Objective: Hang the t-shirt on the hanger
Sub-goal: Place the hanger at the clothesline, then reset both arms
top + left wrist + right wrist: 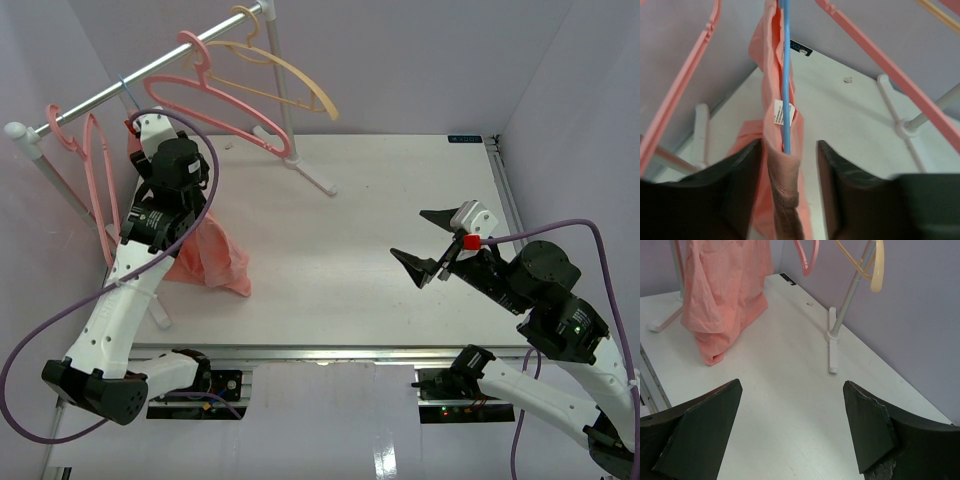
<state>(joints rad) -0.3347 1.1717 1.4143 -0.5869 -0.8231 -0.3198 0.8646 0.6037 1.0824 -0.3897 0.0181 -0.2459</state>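
The salmon-pink t-shirt [207, 257] hangs at the left of the table, below the rack's bar. In the left wrist view its collar [782, 172] is draped over the thin light-blue wire hanger [785, 75], next to a white label. My left gripper [789, 145] is open around that collar. The cloth lies against the left finger [735, 185], and a gap shows before the right finger [845, 185]. From above, my left gripper [140, 138] is raised by the bar. My right gripper [408, 233] hovers open and empty over the table's right half, far from the t-shirt [725, 295].
A grey rack bar [150, 80] carries thick pink plastic hangers [230, 110] and a pale orange hanger [290, 75]. The rack's white foot [320, 180] lies on the table at the back, also ahead of my right gripper [832, 347]. Purple walls enclose the table.
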